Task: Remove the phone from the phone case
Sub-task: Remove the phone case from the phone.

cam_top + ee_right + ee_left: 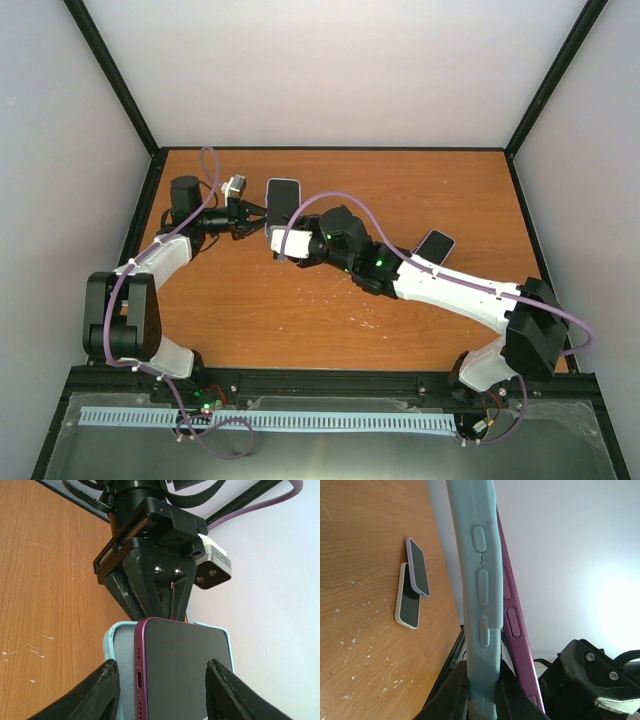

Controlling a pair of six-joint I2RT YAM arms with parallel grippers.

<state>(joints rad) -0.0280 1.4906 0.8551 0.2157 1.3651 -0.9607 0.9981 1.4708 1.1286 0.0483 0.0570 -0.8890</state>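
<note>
Left gripper clamping tight on edge of light-blue phone case, holding it aloft over worktop far-left area. Purple phone sticking partly out of case. Right gripper fingers straddling phone's end, part-open; cannot tell whether gripping.

The phone has a magenta edge and a dark screen. It sits half out of a pale blue case, with one end tilted clear of the shell and the other end close against it. Both are in the air, on edge, at the far centre-left.
</note>
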